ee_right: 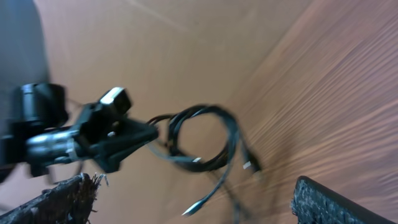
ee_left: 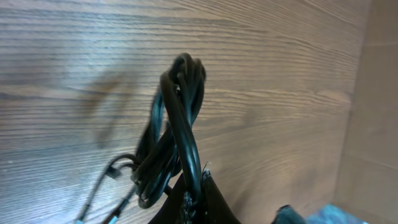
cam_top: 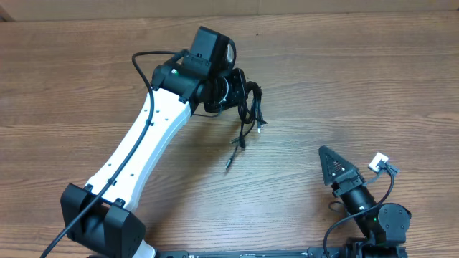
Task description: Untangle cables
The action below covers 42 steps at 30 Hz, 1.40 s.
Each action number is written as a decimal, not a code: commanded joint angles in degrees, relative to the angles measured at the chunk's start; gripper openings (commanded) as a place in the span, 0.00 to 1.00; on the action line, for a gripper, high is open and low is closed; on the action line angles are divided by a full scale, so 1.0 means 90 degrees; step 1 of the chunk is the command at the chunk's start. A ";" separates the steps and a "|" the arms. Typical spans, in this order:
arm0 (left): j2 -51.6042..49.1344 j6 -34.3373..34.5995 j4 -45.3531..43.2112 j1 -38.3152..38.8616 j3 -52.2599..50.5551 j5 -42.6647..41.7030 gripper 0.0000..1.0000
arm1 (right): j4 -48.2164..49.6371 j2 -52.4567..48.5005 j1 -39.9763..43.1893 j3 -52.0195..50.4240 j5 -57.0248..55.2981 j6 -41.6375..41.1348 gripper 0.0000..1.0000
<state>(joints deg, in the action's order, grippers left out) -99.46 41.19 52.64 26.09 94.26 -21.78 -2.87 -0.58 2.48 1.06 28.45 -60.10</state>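
Near mid-table, toward the far side, L claw [cam_top: 240, 89] was pressed together on the cables [cam_top: 251, 106], pinching the black bundle at its looped top, w/ the rest hanging below it over the table [cam_top: 358, 72]. Two or three plug ends trailed out toward the near side; couldn't tell if the tips touched wood. R claw [cam_top: 331, 163] sat spread wide & empty at near right, well apart from the bundle. Cords looked light, thin, soft & floppy, prob. a bit slick; loops would shift when tugged. Best hold for R claw, I'd judge: one free tail just behind its plug, not the knotted mass.
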 commanded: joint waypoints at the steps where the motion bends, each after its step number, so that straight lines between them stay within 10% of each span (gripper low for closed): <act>1: 0.0097 -0.0206 -0.0146 0.0017 0.0097 -0.0850 0.04 | 0.0124 0.0027 -0.0029 -0.0066 0.0828 -0.0474 1.00; 21: 0.0097 0.3835 -0.1078 -0.0027 0.0092 -0.2385 0.04 | 0.0831 0.0019 -0.0029 0.0129 0.1520 -0.2297 1.00; 33: 0.0097 0.0457 -0.0430 -0.0022 0.0092 -0.1501 0.04 | -0.0546 0.0017 -0.0029 0.0129 0.1426 -0.2200 1.00; 42: -0.0095 0.0738 0.1307 -0.0022 -0.0078 0.1732 0.10 | -0.0534 -0.0005 -0.0029 0.0131 0.1511 -0.1260 1.00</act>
<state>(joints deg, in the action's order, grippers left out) -99.53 49.32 64.77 26.13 94.08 -16.25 -7.53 -0.75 2.48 1.23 42.50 -74.48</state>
